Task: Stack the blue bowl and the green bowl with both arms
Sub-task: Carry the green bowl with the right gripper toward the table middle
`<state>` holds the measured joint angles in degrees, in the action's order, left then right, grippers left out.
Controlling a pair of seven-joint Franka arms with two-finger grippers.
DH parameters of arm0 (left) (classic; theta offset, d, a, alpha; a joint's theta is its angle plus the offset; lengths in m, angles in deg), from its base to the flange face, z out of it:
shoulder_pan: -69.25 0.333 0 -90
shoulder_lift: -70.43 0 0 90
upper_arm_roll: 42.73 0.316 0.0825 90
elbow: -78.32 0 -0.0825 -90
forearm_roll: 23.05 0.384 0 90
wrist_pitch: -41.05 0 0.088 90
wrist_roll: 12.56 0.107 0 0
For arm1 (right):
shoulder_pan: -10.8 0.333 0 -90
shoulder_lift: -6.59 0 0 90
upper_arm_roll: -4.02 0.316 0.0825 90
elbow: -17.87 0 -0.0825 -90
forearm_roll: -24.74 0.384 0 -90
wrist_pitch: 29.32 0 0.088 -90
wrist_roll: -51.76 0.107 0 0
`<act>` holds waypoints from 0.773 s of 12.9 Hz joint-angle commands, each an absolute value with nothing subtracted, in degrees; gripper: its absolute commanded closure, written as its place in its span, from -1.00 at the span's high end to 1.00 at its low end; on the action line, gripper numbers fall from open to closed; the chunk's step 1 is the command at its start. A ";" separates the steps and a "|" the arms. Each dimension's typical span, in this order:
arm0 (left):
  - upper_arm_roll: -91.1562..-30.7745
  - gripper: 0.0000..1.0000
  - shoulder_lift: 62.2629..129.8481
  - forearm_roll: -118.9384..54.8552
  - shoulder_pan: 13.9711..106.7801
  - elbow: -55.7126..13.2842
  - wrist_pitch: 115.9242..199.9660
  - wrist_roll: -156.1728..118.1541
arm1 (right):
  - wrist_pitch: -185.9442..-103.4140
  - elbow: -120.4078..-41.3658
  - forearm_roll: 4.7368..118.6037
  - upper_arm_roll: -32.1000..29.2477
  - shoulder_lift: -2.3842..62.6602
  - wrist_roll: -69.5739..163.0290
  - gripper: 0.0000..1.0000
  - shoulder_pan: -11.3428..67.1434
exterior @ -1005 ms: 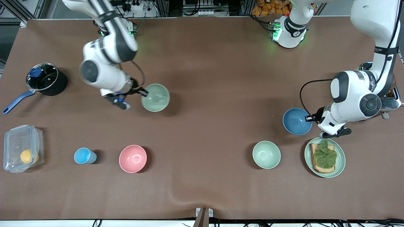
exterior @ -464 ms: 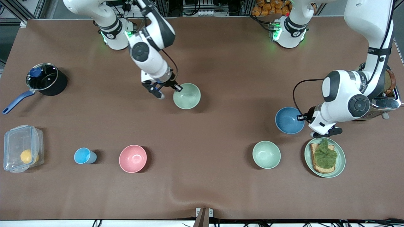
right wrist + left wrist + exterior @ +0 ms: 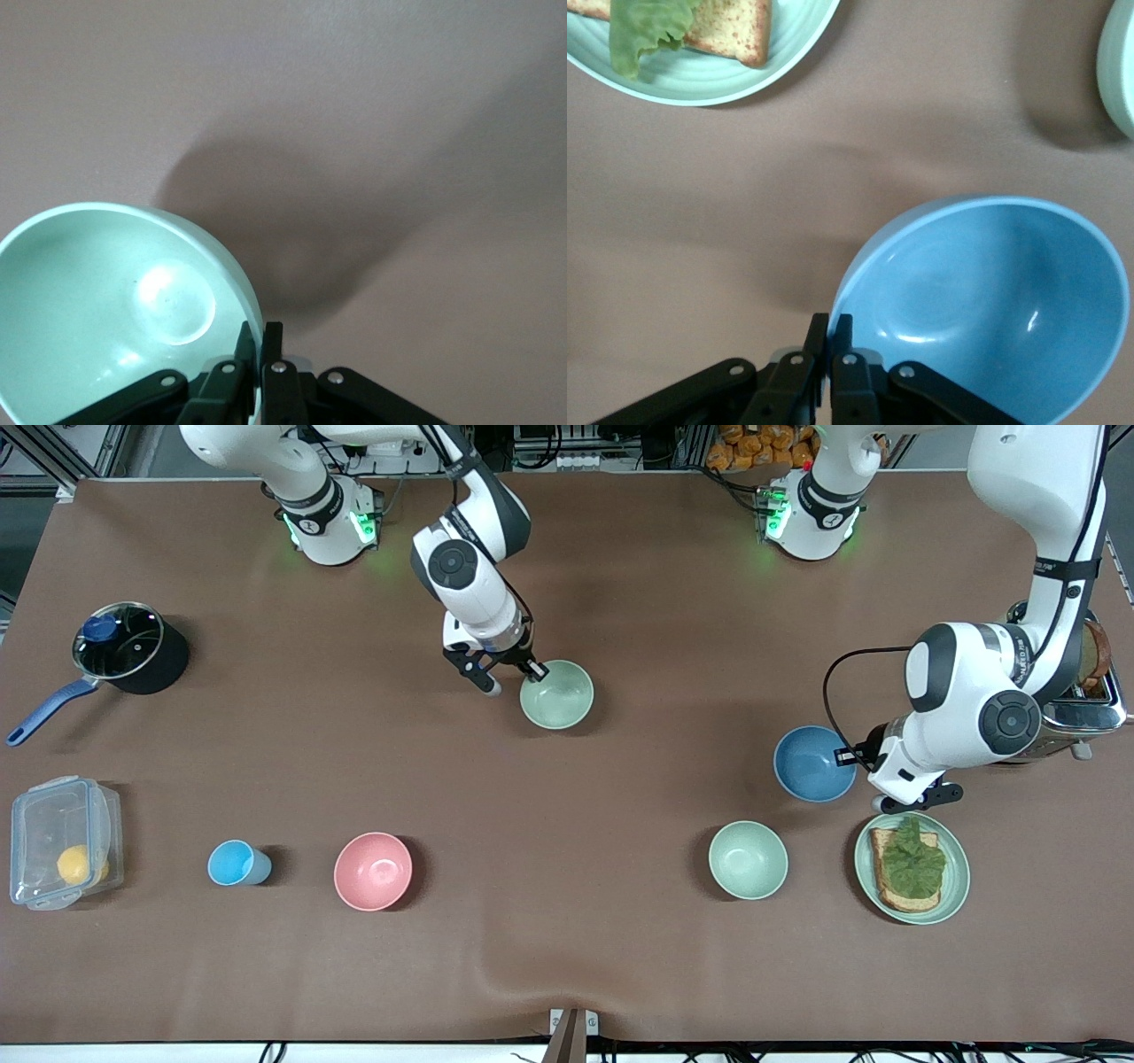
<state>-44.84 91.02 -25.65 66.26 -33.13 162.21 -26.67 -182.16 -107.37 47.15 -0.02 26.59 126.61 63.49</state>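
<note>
Open tabletop (image 3: 673, 717) separates the two held bowls; the second green bowl (image 3: 748, 859) and plate (image 3: 955, 886) crowd the blue bowl (image 3: 811, 766).

Robotics lab — aluminium frame (image 3: 62, 452), cable clutter (image 3: 549, 447), cloth-covered table (image 3: 567, 974).

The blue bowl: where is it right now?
The blue bowl hangs by its rim from the left hand, over the table at the left arm's end, beside the sandwich plate.
</note>
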 commanded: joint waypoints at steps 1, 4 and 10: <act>-45.45 -1.00 90.12 -26.21 65.30 -30.41 157.79 -30.04 | -184.70 -106.14 48.29 -0.72 28.90 129.09 -1.00 65.46; -45.71 -1.00 90.21 -26.21 63.28 -26.80 154.34 -33.29 | -184.89 -106.05 48.29 -0.81 29.35 129.28 -1.00 65.56; -48.96 -1.00 88.45 -26.39 61.87 -25.22 152.85 -36.81 | -186.47 -105.53 48.20 -0.81 30.93 131.04 -1.00 66.79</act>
